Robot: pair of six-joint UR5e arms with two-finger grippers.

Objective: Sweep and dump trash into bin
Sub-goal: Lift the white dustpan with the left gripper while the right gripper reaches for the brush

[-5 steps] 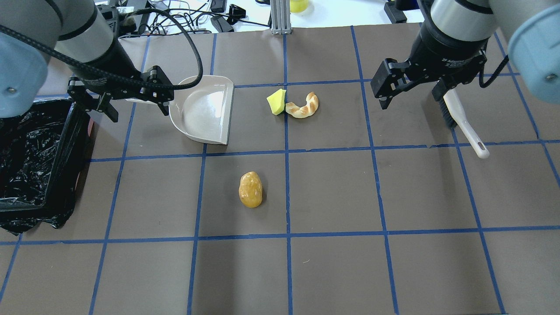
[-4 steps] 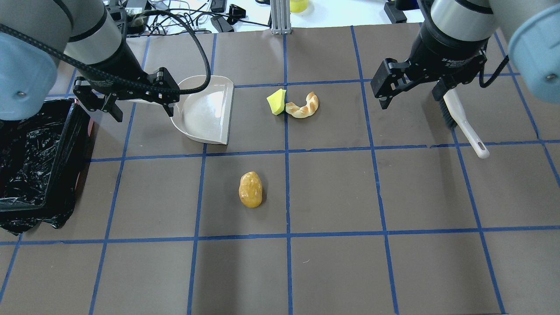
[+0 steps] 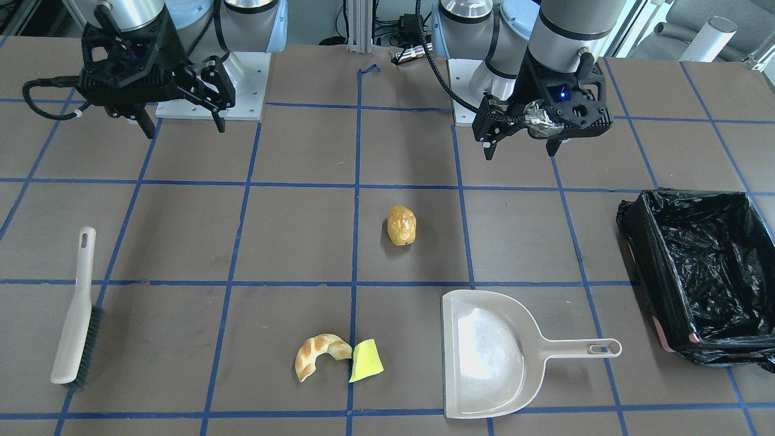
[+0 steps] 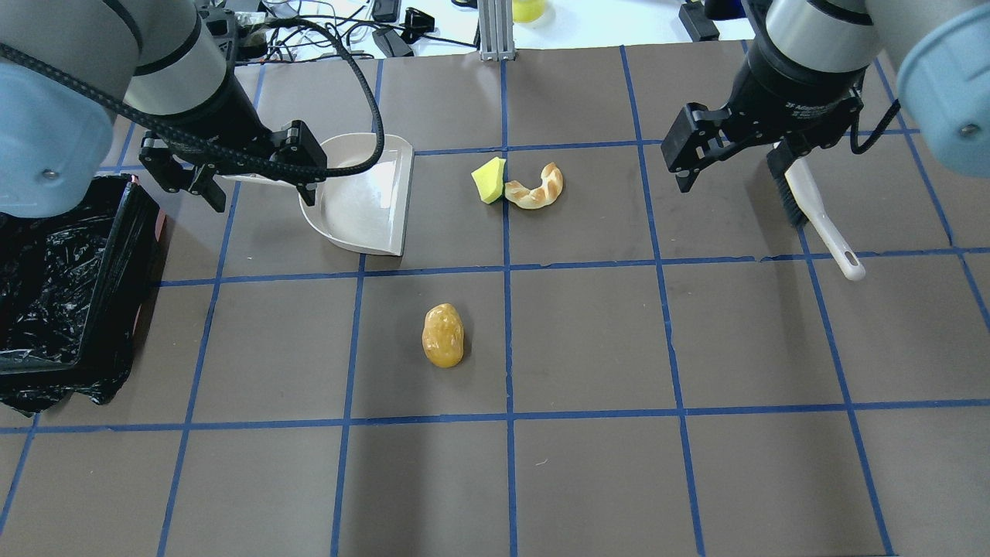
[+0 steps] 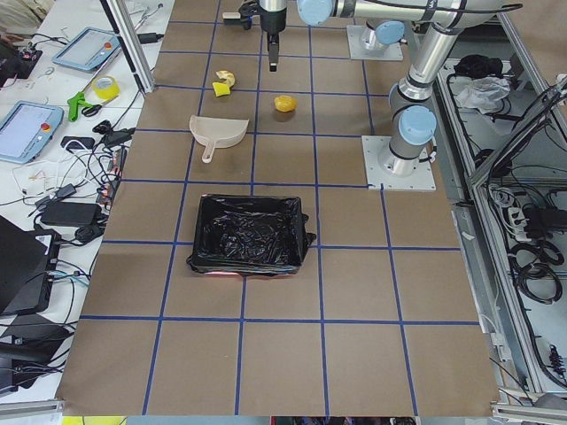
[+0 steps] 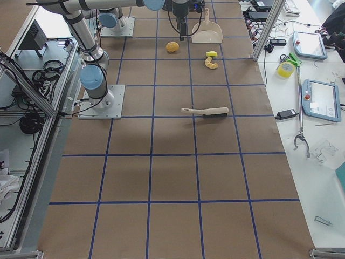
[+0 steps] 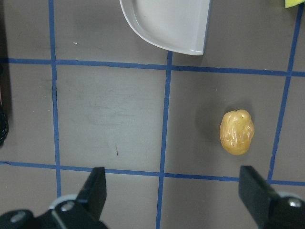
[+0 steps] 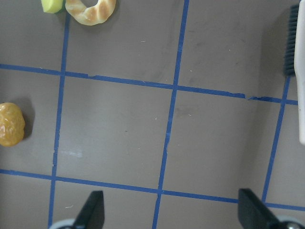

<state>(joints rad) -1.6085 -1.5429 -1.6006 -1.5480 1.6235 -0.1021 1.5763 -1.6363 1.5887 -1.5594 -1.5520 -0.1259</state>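
The trash lies on the brown mat: a golden bread roll near the middle, and a croissant half ring touching a yellow-green wedge farther back. The bin, lined with a black bag, stands at the left edge. My left gripper is open and empty, high over the bare mat between the bin and the roll. My right gripper is open and empty, high beside the brush. The left wrist view shows the roll below the pan's mouth.
The dustpan lies flat, mouth toward the wedge and croissant, handle toward the bin. The brush lies flat at the far right side. Cables and tools sit beyond the table's back edge.
My left gripper has moved slightly to the right. My right gripper has shifted slightly. The trash, dustpan and brush have not moved.
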